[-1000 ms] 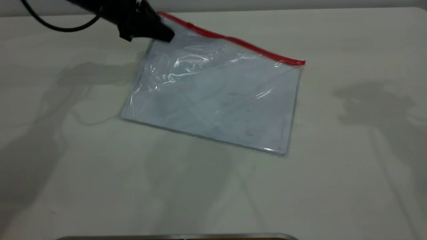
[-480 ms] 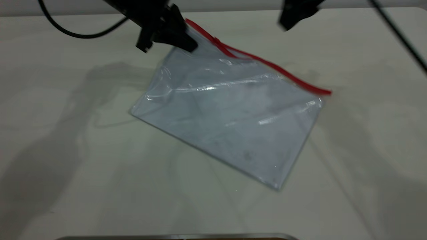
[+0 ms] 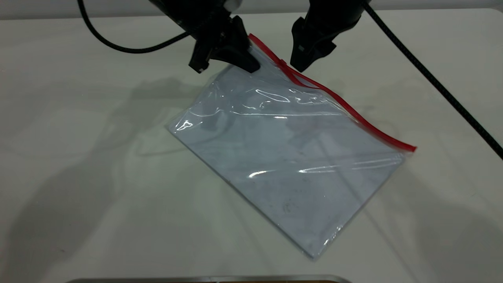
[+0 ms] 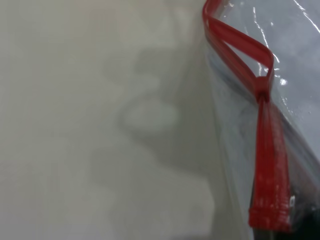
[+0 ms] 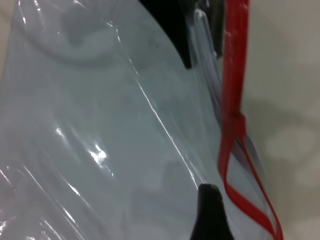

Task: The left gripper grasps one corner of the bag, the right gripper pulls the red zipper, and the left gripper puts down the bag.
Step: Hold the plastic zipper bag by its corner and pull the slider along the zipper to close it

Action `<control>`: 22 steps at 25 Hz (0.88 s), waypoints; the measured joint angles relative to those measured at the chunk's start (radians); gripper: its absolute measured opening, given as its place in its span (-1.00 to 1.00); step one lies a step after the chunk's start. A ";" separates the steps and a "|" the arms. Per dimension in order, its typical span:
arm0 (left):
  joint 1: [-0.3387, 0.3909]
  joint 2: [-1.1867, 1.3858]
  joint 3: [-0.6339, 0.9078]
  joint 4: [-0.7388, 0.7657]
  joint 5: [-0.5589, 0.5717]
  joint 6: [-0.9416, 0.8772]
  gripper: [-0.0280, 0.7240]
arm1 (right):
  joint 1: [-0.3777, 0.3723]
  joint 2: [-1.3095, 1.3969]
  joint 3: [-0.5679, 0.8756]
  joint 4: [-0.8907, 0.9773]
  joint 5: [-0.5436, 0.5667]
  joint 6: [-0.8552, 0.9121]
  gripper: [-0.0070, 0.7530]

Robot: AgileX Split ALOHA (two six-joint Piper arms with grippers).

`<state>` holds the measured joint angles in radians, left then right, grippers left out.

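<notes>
Left gripper (image 3: 251, 63) clamping bag (image 3: 290, 157) corner (image 3: 253, 47), lifting it | right gripper (image 3: 302, 65) hovering beside zipper (image 3: 334, 98), grip unclear

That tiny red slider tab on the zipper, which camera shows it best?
The left wrist view: the small red plastic slider tab sits close up and unblocked, where the thin red zipper strip splits open. The right wrist view also shows the tab, farther off. In the exterior view it is only a speck near the right pincer.
</notes>
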<state>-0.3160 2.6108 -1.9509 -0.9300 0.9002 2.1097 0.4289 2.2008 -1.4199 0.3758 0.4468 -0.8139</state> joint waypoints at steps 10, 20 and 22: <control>-0.028 0.000 0.000 -0.019 -0.004 0.000 -0.78 | 0.000 0.017 0.000 0.212 0.012 -0.171 0.48; -0.028 0.000 0.000 -0.067 0.047 0.008 -0.78 | 0.000 0.017 0.000 0.250 0.016 -0.204 0.18; -0.028 0.000 0.000 -0.067 0.051 0.007 -0.78 | 0.000 0.017 0.000 0.250 0.016 -0.204 0.14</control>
<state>-0.3436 2.6108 -1.9509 -0.9968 0.9507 2.1165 0.4289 2.2178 -1.4199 0.6255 0.4626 -1.0178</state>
